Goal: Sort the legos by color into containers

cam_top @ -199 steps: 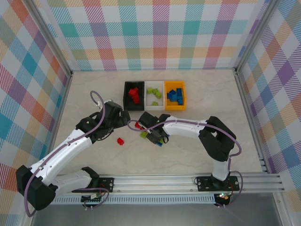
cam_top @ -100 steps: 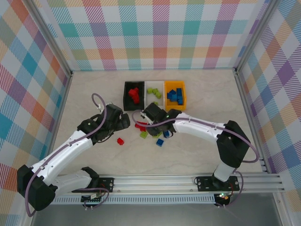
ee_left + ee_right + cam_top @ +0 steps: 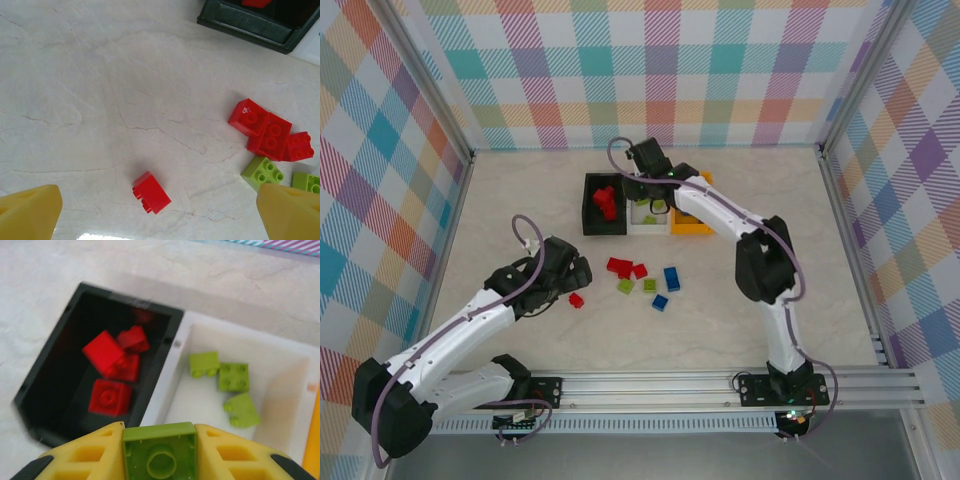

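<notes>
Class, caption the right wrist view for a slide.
Right hand holds a green brick above the white bin, which contains four green bricks.

the right gripper (image 3: 160,462) carried a lime green lego (image 3: 159,442) from the loose pile (image 3: 638,271) to over the white bin (image 3: 200,405).

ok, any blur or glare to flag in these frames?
Right wrist: black plastic bin and red plastic bricks in it are motion-smeared; the lime green plastic brick between the right arm's yellow fingers is sharp. Left wrist: marbled table crisp, white glare patch at the bottom edge, left arm's fingers soft. Top external: even light, faint shadows.
</notes>
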